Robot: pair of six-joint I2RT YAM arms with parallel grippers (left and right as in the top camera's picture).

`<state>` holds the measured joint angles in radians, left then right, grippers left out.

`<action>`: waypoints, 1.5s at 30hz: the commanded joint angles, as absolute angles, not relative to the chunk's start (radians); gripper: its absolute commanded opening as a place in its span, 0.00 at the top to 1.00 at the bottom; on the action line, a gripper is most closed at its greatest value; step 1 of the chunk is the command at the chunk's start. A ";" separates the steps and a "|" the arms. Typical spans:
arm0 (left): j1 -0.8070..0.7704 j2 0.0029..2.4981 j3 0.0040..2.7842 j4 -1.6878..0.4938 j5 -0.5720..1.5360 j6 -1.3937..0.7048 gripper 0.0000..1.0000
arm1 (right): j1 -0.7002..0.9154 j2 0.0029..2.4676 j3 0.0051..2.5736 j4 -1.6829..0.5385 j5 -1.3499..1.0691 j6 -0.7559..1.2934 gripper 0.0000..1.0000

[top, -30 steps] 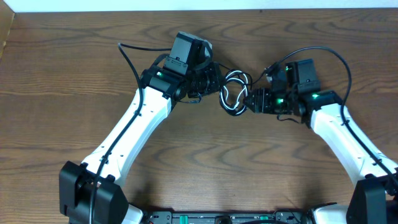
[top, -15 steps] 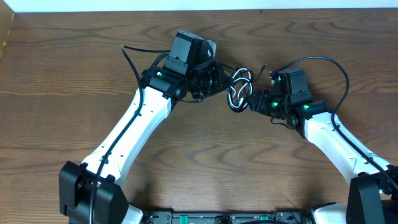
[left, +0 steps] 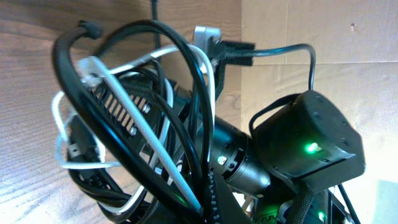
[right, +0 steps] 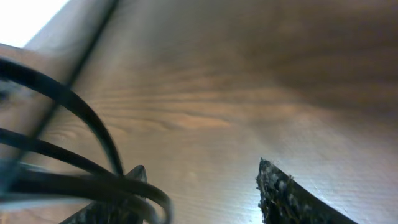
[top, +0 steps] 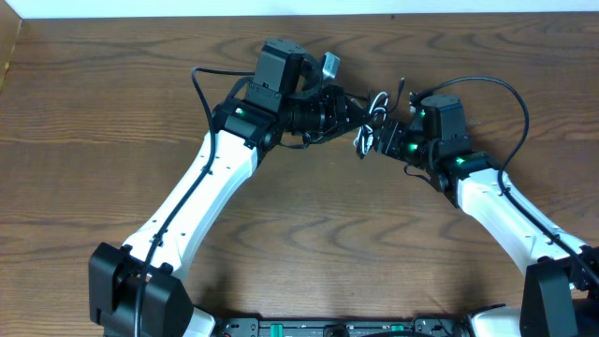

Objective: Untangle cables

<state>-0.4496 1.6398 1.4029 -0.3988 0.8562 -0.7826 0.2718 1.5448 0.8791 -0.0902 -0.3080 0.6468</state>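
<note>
**A:** Where are the cables?

**B:** Upper middle of the overhead view, in one small bunch between the left gripper and the right gripper, above the wooden table. The two grippers nearly meet there.

**A:** Are the cords separated?

**B:** No. In the left wrist view, loops of the black cord and the white cord cross each other over the left half of the frame. The right arm's dark housing is behind them.

**A:** And the left gripper's grasp?

**B:** It is shut on the cords.

**A:** The right one?

**B:** In its own view the right gripper is spread, with bare wood between the tips. Black strands cross the lower left, by one fingertip.
</note>
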 commanded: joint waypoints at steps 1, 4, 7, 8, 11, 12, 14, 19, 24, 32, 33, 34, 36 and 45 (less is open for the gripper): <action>-0.449 1.629 1.414 -0.398 0.899 -0.775 0.93 | 0.276 1.549 0.874 -0.048 -0.377 0.659 0.46; -0.449 1.629 1.414 -0.398 0.900 -0.781 0.93 | 0.276 1.549 0.874 -0.059 -0.371 0.658 0.47; -0.449 1.629 1.414 -0.379 0.945 -0.823 0.92 | 0.276 1.550 0.874 -0.107 -0.324 0.658 0.49; -0.449 1.629 1.414 -0.353 0.992 -0.850 0.93 | 0.276 1.551 0.874 -0.134 -0.282 0.658 0.49; -0.449 1.629 1.414 -0.293 1.095 -0.903 0.93 | 0.276 1.561 0.874 -0.175 -0.203 0.657 0.50; -0.449 1.629 1.414 -0.271 1.129 -0.922 0.93 | 0.274 1.566 0.874 -0.182 -0.186 0.656 0.49; -0.449 1.629 1.414 -0.243 1.178 -0.942 0.93 | 0.266 1.571 0.874 -0.200 -0.169 0.641 0.50; -0.422 1.629 1.414 -0.229 1.194 -0.922 0.92 | 0.213 1.571 0.874 -0.270 -0.156 0.619 0.50; -0.335 1.629 1.414 -0.234 1.137 -0.818 0.93 | 0.120 1.571 0.874 -0.399 -0.156 0.611 0.53; -0.263 1.629 1.411 -0.581 0.707 -0.637 0.93 | -0.019 1.566 0.875 -0.471 -0.373 0.441 0.99; -0.270 1.631 1.410 -0.618 0.663 -0.616 0.92 | -0.019 1.564 0.876 -0.464 -0.409 0.416 0.99; -0.277 1.633 1.410 -0.646 0.633 -0.596 0.93 | -0.018 1.563 0.876 -0.459 -0.446 0.387 0.99; -0.292 1.633 1.409 -0.684 0.600 -0.555 0.93 | -0.012 1.562 0.878 -0.451 -0.507 0.348 0.99; -0.321 1.634 1.409 -0.767 0.442 -0.490 0.92 | -0.007 1.561 0.898 -0.445 -0.700 0.265 0.99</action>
<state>-0.3279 1.6436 1.3994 -0.7570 0.5537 -0.5392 -0.0044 1.5513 0.8814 -0.4492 -0.5674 0.3447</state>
